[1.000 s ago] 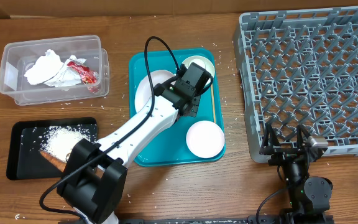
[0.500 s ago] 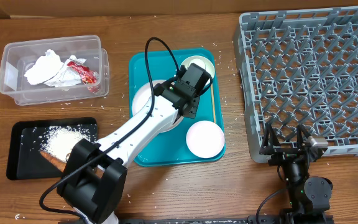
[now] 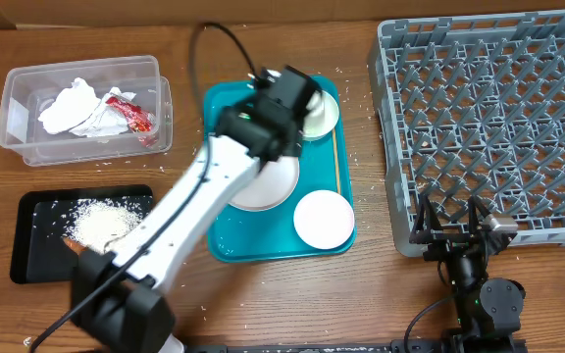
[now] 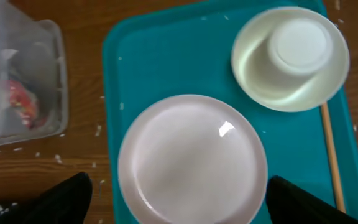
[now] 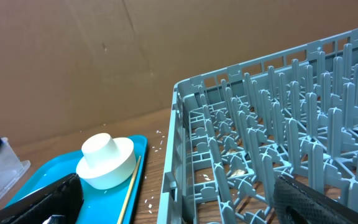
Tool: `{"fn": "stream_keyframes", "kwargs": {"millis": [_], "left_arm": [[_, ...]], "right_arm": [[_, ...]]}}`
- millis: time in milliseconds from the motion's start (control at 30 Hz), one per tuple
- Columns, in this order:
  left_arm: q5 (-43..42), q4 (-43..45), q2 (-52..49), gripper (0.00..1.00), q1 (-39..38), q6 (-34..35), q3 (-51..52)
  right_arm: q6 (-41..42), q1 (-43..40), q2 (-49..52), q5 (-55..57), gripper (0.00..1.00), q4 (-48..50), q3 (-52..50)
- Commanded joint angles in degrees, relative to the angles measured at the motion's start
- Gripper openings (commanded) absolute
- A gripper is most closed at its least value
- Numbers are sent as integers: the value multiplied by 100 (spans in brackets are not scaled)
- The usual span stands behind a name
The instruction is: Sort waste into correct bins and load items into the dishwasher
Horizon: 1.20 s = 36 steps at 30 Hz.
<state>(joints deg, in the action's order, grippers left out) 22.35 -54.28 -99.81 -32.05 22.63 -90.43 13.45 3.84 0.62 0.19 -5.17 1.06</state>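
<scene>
Red wrapper (image 3: 130, 116) print unreadable; left pincer (image 4: 185, 202) spread above plate (image 4: 191, 155), right pincer (image 5: 179, 202) spread.

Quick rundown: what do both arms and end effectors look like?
Left arm: white tubular links, black joint housings, black wrist cable looping free. Left end effector: black, boxy, dark fingers. Right arm: all black, with a black base cable. Right end effector: thin black fingers, small grey block beside them. No markings visible.

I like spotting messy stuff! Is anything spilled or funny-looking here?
Yes: white rice grains lie scattered on the wooden table around the teal tray. Also, a small cup seems to sit upside down in a bowl.
</scene>
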Motion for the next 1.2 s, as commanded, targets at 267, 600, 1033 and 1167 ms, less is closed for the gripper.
{"fn": "stream_keyframes", "kwargs": {"millis": [267,600,1033,1167], "left_arm": [[-190,-723,1010,100,2122,1178,-144],[-848,-1178,1019,100,4059,1508,-142],[-981,-1279,1019,100,4745,1469,-142],[-1220,-1067,1014,100,4741,1681,-142]], "right_arm": [[-39,28,-46,-28,100,33,-61],[-173,26,-46,129,100,48,-59],[-170,26,-46,184,100,186,-59],[479,33,-46,-527,100,1108,-59]]}}
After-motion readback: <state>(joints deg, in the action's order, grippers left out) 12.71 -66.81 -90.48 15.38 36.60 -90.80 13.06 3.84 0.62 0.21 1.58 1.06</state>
